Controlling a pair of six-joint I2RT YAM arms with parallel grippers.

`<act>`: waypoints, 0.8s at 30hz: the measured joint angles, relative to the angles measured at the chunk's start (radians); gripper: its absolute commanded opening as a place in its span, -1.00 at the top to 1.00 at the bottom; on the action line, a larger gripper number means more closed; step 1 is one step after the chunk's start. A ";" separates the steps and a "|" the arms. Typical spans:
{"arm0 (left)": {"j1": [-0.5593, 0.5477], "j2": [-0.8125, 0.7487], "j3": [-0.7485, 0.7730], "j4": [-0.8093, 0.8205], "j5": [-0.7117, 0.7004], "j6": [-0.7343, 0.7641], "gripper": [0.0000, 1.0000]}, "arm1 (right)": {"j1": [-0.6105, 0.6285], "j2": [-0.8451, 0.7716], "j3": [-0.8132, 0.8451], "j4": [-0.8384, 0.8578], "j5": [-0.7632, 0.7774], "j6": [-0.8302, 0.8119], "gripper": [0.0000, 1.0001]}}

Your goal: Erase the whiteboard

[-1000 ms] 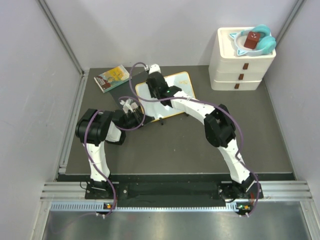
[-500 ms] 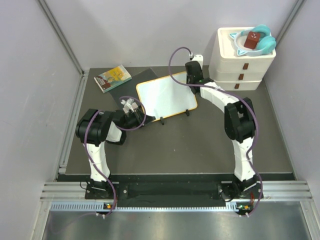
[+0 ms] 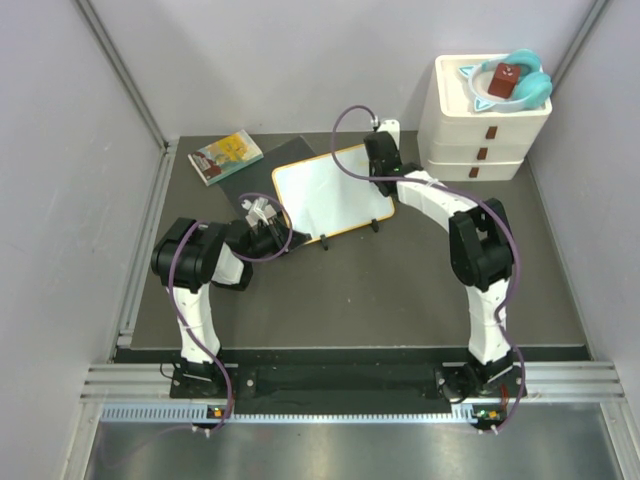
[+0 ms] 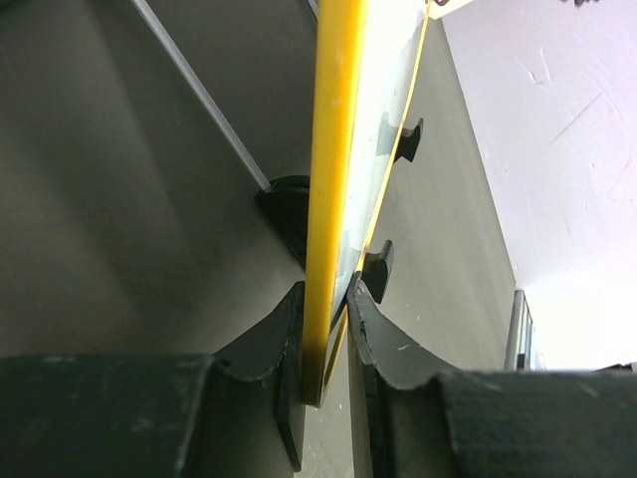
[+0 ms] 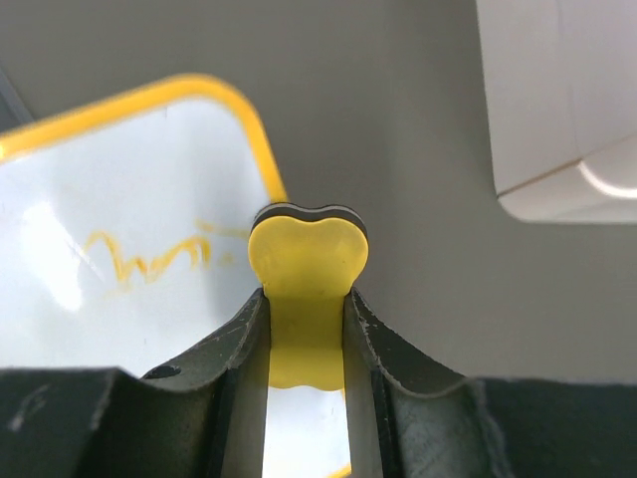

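Over the last second the right arm has been swinging off the middle of the whiteboard [image 3: 325, 195] out past its 1 o'clock corner, and it is now settling back over that corner. The board is sitting on its black feet toward 12 o'clock on the mat [image 3: 400, 285]. The left gripper [image 4: 323, 299] is pinching the board's yellow frame at its 8 o'clock corner and bracing it. The right gripper [image 5: 307, 297] is clamping a yellow eraser [image 5: 309, 244].

The wiping step is under way and looks unfinished. The right wrist view is showing a yellow scribble [image 5: 149, 261] at 9 o'clock of the eraser, which the top view is too coarse to show. The next pass is probably calling for a sweep toward 9 o'clock with the pad pressed flat. Only the left wrist view is showing the jaws closed on the frame's edge.
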 measured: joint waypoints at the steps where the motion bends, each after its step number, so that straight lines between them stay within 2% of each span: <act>1: 0.000 0.000 0.000 0.000 0.000 0.000 1.00 | 0.004 -0.005 -0.008 -0.012 -0.002 0.004 1.00; 9: 0.000 0.000 -0.001 0.000 0.000 0.003 1.00 | 0.017 -0.040 -0.069 -0.087 -0.031 0.042 1.00; 16: 0.000 0.000 -0.003 0.000 0.000 0.003 1.00 | 0.016 -0.050 -0.088 -0.088 -0.048 0.055 1.00; 19: 0.000 0.000 -0.003 0.000 0.000 0.003 1.00 | 0.012 -0.050 -0.089 -0.073 -0.071 0.044 1.00; 24: 0.000 0.000 -0.004 -0.006 -0.007 0.008 1.00 | -0.005 -0.060 -0.129 0.056 -0.188 0.016 1.00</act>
